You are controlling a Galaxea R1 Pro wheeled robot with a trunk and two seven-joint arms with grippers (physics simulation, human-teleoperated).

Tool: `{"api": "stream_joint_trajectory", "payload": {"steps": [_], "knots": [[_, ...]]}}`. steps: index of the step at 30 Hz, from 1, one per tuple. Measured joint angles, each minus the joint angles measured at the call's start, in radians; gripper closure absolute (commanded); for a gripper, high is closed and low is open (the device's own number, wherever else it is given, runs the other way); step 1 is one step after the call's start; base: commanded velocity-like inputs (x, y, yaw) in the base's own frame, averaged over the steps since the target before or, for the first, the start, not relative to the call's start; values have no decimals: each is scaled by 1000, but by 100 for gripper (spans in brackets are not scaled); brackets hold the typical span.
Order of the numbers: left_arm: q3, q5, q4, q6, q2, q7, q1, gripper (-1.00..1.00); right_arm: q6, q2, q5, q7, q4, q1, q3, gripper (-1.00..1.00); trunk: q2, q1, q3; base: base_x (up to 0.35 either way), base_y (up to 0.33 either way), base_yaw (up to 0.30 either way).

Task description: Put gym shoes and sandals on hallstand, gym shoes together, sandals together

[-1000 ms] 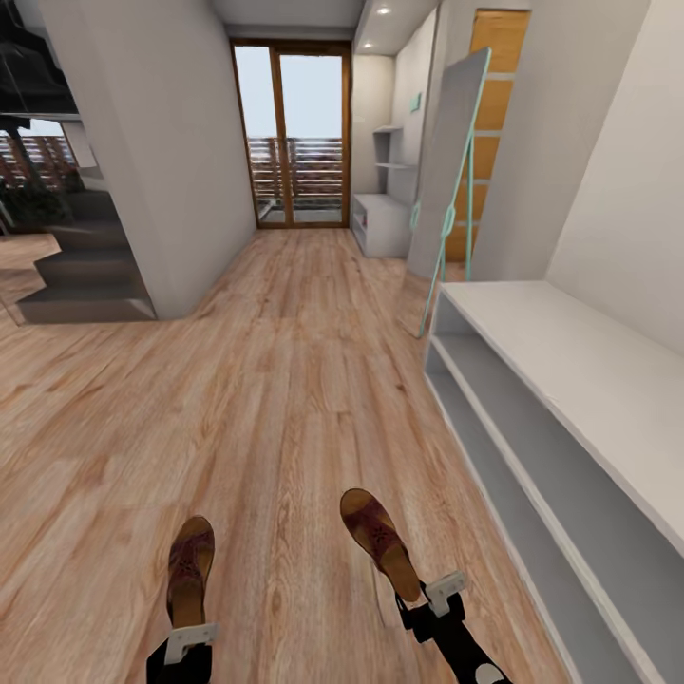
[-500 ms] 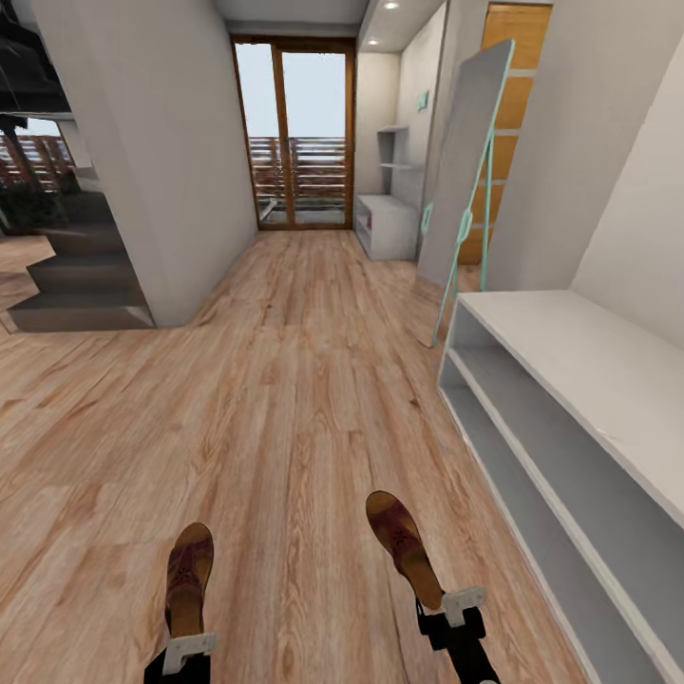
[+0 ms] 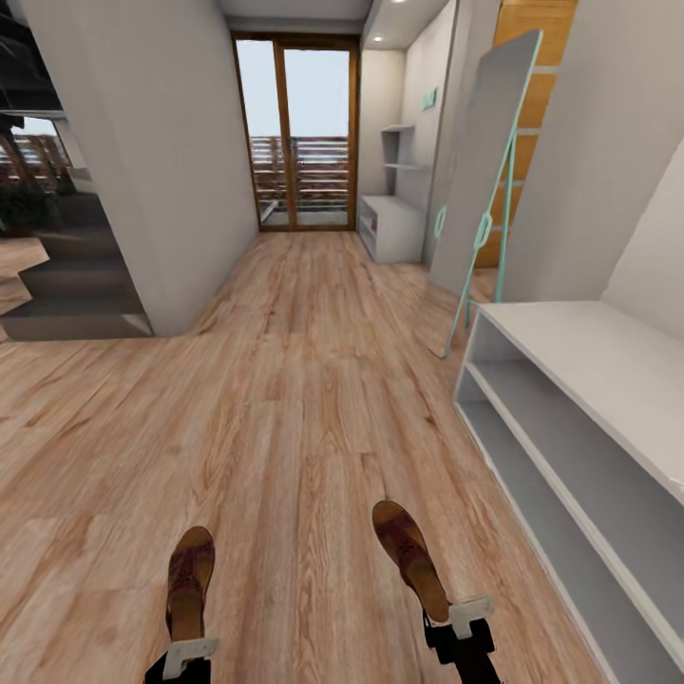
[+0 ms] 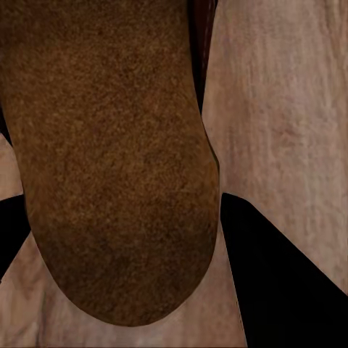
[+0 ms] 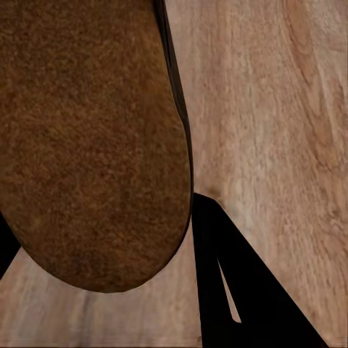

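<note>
You are carrying one sandal in each claw: left claw (image 3: 188,649) gripping the left sandal (image 3: 189,581), right claw (image 3: 458,616) gripping the right sandal (image 3: 409,558); the hallstand (image 3: 391,225) waiting well ahead.

Camera advance along the corridor floor (image 3: 285,380), low white shelf bench (image 3: 570,380) shifted right.

Glass balcony door (image 3: 296,133) with wooden frame at 12 o'clock; tall leaning mirror (image 3: 484,161) with mint-green frame at 2 o'clock; dark staircase (image 3: 57,275) at 10 o'clock; low white shelf bench (image 3: 589,418) at 3 o'clock
</note>
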Motion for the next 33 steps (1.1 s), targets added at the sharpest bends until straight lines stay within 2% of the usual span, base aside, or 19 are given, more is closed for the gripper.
{"api": "stream_joint_trajectory", "payload": {"steps": [3, 9, 12, 22, 33], "knots": [[2, 0, 0, -1, -1, 0, 0, 100, -14, 2, 1, 0, 12, -1, 0, 100, 0, 0, 0, 320, 137, 0], [1, 0, 0, -1, -1, 0, 0, 100, -118, 3, 2, 0, 26, 1, -1, 100, 0, 0, 0, 320, 137, 0], [1, 0, 0, -1, -2, 0, 0, 100, -130, 5, 4, 0, 53, 1, 0, 100, 0, 0, 0, 320, 137, 0], [2, 0, 1, -1, -2, 0, 0, 100, -131, 3, 6, 4, 89, 1, 0, 100, 0, 0, 0, 321, 125, 0], [1, 0, -1, -1, -2, 0, 0, 100, -130, 4, 6, 4, 93, 1, 0, 100, 0, 0, 0, 336, 10, 0]]}}
